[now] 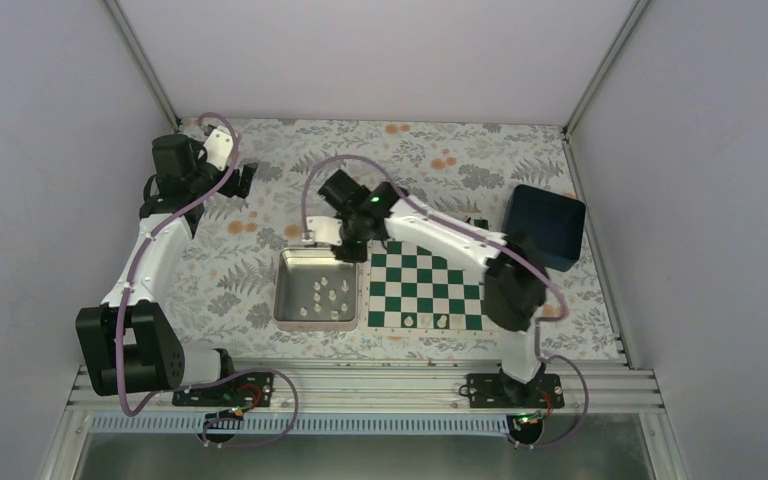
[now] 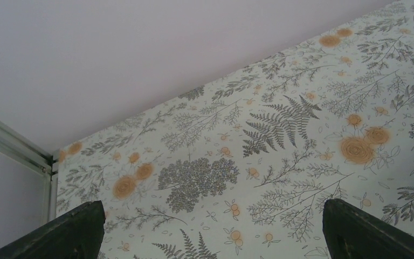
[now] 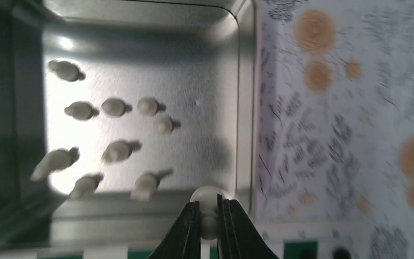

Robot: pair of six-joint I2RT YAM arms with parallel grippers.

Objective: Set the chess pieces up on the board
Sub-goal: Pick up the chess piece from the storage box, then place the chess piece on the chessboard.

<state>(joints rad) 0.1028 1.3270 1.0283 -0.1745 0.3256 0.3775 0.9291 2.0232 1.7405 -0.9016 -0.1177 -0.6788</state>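
The green and white board [image 1: 425,290] lies right of the silver metal tray [image 1: 287,288]. Several cream-white chess pieces [image 1: 322,294] lie in the tray; they also show in the right wrist view [image 3: 113,107]. A few white pieces [image 1: 442,321] stand on the board's near row. My right gripper [image 3: 209,213] is shut on a cream-white pawn [image 3: 207,197] and holds it above the tray's corner next to the board's edge. In the top view it [image 1: 352,246] hangs over the tray's far right corner. My left gripper [image 2: 210,232] is open and empty above the patterned cloth at the far left.
A dark blue box [image 1: 544,226] stands at the far right of the board. A floral cloth [image 1: 260,200] covers the table. The tray's rim [image 3: 246,108] runs beside the held pawn. Walls close in the back and both sides.
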